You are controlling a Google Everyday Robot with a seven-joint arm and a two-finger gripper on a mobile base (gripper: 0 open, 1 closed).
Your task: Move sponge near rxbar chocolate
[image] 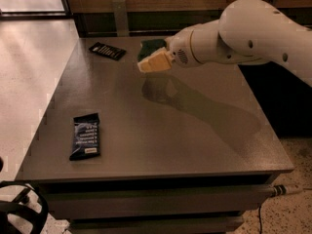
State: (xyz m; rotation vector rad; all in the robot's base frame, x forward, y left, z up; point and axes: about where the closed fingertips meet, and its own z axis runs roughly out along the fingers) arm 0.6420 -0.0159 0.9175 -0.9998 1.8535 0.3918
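In the camera view my gripper (153, 58) is shut on the sponge (150, 46) and holds it above the back middle of the grey table (195, 130). The sponge's dark green top shows behind a pale finger (156, 62), and its shadow falls on the table below. The rxbar chocolate (107, 50), a slim black wrapper with white lettering, lies flat at the table's back left. It is a short way to the left of the held sponge.
A dark wrapper with bluish-white print (86, 135) lies near the table's front left. My white arm (253, 30) reaches in from the right over the back right of the table. A wooden wall and posts stand behind the table.
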